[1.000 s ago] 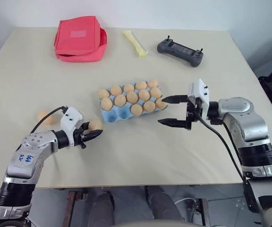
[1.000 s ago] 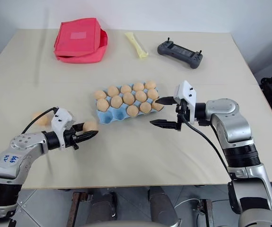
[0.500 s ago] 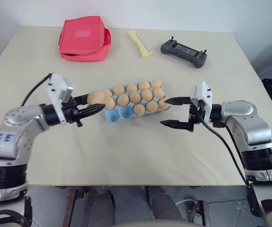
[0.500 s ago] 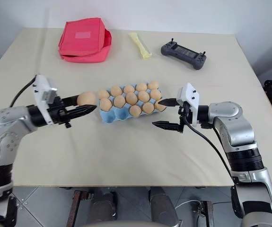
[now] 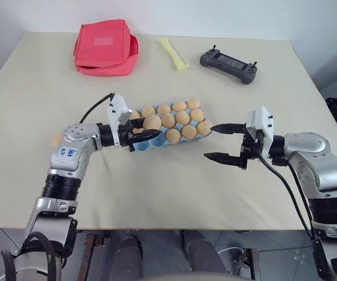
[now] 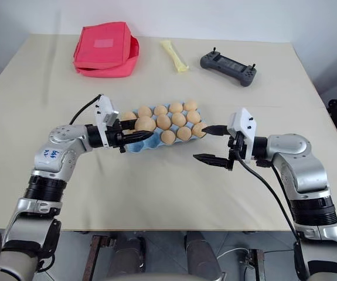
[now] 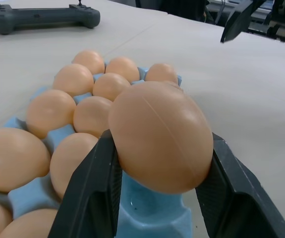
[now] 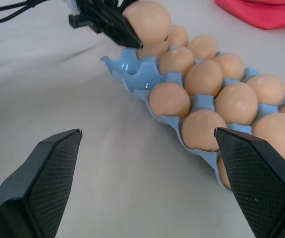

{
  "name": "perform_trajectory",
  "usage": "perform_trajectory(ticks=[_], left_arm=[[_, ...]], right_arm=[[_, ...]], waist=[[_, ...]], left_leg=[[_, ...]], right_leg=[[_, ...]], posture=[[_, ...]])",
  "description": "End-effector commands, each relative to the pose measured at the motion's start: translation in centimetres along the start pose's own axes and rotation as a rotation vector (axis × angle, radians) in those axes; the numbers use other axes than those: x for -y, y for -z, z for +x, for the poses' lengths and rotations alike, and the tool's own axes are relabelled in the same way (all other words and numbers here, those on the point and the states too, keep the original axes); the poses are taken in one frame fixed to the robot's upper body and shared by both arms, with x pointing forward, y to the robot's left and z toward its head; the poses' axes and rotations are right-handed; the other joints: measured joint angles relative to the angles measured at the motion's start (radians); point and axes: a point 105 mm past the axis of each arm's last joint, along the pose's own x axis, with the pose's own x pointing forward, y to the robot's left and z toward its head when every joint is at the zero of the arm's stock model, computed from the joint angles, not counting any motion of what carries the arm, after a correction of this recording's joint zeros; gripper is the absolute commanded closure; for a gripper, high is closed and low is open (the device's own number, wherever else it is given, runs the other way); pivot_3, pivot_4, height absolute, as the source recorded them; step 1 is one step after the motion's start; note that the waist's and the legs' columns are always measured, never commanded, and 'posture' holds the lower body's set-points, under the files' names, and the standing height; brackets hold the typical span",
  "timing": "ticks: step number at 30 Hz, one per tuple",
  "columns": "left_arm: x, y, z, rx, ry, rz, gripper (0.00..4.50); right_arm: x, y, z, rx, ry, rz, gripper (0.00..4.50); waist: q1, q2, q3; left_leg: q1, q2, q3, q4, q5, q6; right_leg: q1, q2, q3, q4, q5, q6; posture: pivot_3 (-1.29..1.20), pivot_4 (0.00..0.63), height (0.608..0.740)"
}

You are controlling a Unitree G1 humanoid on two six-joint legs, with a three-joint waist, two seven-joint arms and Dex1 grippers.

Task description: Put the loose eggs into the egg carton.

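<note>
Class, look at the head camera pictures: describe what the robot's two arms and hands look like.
Both arms are silver-grey metal with black joint rings. Each hand, left hand and right hand, has a white block at the wrist, two black pointed fingers and a black cable. The left arm bears blue handwriting.

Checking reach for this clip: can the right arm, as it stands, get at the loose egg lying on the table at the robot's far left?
Probably not. The loose egg lies beyond the left arm, and the open right gripper hangs at the egg carton's opposite end; carton and left gripper, shut on an egg, lie between.
</note>
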Motion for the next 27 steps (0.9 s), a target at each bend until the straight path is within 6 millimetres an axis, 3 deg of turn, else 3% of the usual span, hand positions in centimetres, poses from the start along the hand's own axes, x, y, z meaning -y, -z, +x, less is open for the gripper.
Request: perform_trajectory(ticks=[1,6,7,12,16,21,27], left_arm=[[-0.4,-0.8,0.4,0.004,-0.014,0.034,1.89],[0.0,-1.6,-0.2,0.023,-0.01,0.043,0.17],[0.1,-1.9,-0.3,0.033,-0.015,0.049,0.04],[0.3,-4.1,-1.7,0.097,-0.061,0.109,0.04],[-0.6,-4.9,-5.4,0.089,-0.197,0.091,0.04],[-1.0,-3.2,-11.2,-0.013,-0.413,0.051,0.04],[-0.3,-1.5,-16.3,-0.085,-0.64,-0.024,0.04]], right_arm=[[-0.1,-1.2,-0.7,0.025,0.018,-0.038,0.0],[-0.2,-1.0,-0.6,0.023,0.01,-0.034,0.0],[-0.2,-1.0,-0.5,0.024,0.006,-0.034,0.0],[0.0,-1.1,-0.1,0.019,-0.028,-0.039,0.0],[0.4,-1.2,0.1,0.015,-0.054,-0.042,0.0],[0.6,-1.1,0.6,0.008,-0.084,-0.044,0.0],[0.4,-1.5,1.2,0.031,-0.139,-0.016,0.0]], waist=[[-0.001,0.0,0.0],[0.001,0.0,0.0],[0.001,0.0,0.0],[0.0,0.0,0.0],[-0.007,0.0,0.0],[-0.005,0.0,0.0],[-0.002,0.0,0.0]], left_leg=[[0.0,0.0,0.0,0.0,0.0,0.0],[-0.001,0.0,0.0,0.0,0.0,0.0],[-0.001,0.0,0.0,0.0,0.0,0.0],[0.0,0.0,0.0,0.0,0.0,0.0],[0.0,0.0,0.0,0.0,0.0,0.0],[0.001,0.0,0.0,-0.001,0.0,0.0],[0.0,0.0,-0.001,0.0,0.0,0.0]], right_leg=[[0.0,0.0,0.0,0.0,0.0,0.0],[0.0,0.0,0.0,0.0,0.0,0.0],[0.0,0.0,0.0,0.0,0.0,0.0],[0.0,0.0,0.0,0.001,0.0,0.0],[0.0,0.0,0.0,0.001,0.0,0.001],[0.0,0.0,0.0,0.001,0.0,0.0],[0.0,-0.001,-0.001,0.001,0.0,0.0]], posture=[[0.0,0.15,0.74],[0.0,0.15,0.74],[0.0,0.15,0.74],[0.0,0.15,0.74],[0.0,0.15,0.74],[0.0,0.15,0.74],[0.0,0.15,0.74]])
